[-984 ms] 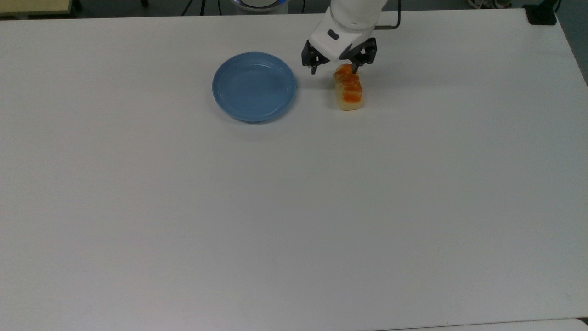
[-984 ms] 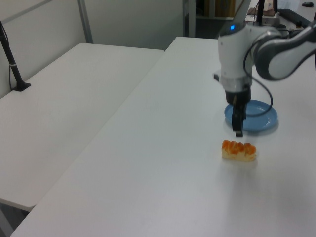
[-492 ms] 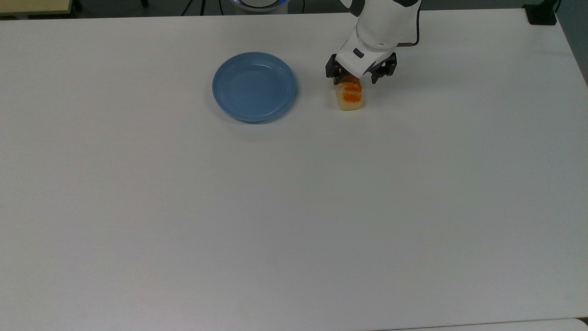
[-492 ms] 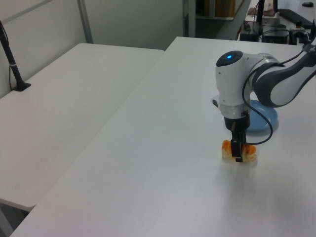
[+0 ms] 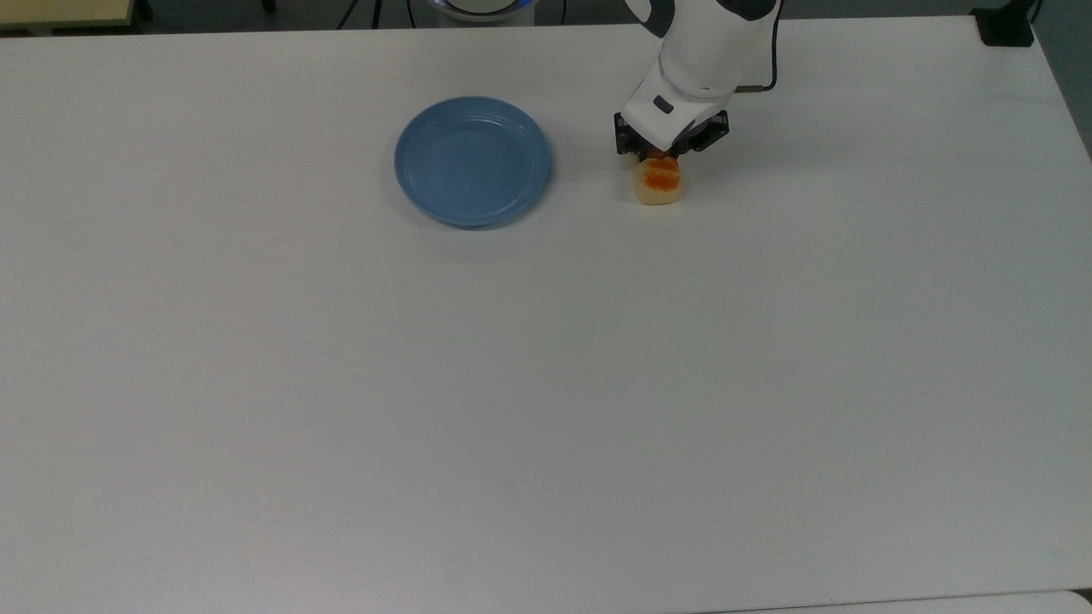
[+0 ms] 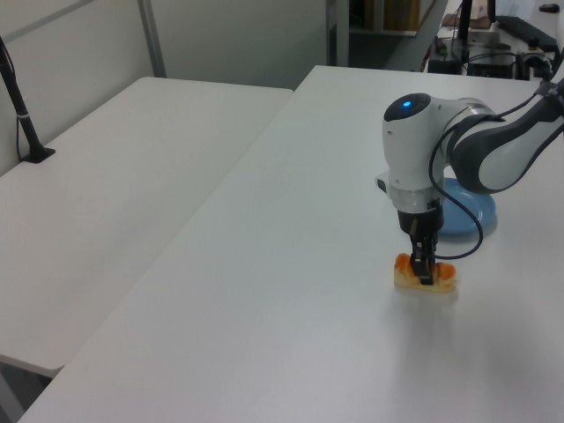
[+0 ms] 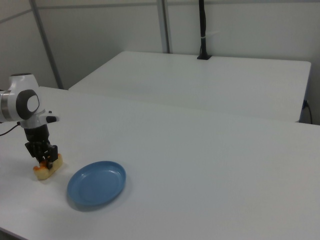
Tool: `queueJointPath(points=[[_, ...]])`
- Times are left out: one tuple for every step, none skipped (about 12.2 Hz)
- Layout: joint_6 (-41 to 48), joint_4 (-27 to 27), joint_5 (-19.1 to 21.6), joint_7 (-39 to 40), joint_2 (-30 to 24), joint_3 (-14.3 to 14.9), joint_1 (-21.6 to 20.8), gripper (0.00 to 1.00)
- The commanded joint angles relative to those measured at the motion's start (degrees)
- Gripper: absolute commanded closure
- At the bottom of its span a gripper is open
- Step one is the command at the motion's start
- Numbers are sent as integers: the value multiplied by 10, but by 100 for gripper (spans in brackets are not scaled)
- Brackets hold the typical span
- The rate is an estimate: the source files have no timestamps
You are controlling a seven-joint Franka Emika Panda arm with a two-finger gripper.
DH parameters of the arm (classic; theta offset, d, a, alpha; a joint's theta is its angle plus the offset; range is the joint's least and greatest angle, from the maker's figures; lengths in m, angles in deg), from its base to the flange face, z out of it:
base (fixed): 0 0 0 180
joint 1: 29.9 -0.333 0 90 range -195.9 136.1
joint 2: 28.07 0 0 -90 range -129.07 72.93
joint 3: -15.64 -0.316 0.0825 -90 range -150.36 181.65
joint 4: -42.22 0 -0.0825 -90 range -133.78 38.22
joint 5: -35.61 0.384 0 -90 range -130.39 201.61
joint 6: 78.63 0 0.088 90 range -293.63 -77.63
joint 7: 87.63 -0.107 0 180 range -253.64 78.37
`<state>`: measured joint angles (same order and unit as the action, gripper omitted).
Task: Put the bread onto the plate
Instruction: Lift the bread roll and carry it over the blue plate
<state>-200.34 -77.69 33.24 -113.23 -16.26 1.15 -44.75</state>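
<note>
white table (image 5: 546,384), claw (image 6: 424,275) down astride bread (image 5: 659,184), plate (image 7: 96,183) apart

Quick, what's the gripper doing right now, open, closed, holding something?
Gripper: closed on the bread, which sits on the table.

I've got open white table (image 5: 546,384) on nearly all sides; top view's lower half is bare, so passage there is free; btwn the bread (image 5: 659,183) and the plate (image 5: 472,160) there's a bare strip of tabletop, nothing standing in it; plate's rim is low, its inside holds nothing; gripper (image 5: 655,159) sits right down on the bread's middle w/ the arm's white body above it, so approach from the top view's upper side is blocked; a dark cable (image 6: 458,238) loops off the arm beside the plate in the left view.
</note>
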Motion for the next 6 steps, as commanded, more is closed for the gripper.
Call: queueJointPath(points=[[38, 5, -25, 19, -35, 0, 11, 70], [61, 9, -26, 36, -46, 0, 29, 70], [85, 12, -26, 64, -61, 0, 43, 70], [100, 12, -26, 91, -74, 0, 57, 70], [112, 12, -27, 111, -86, 0, 75, 70], [122, 12, -32, 127, -95, 0, 96, 70]])
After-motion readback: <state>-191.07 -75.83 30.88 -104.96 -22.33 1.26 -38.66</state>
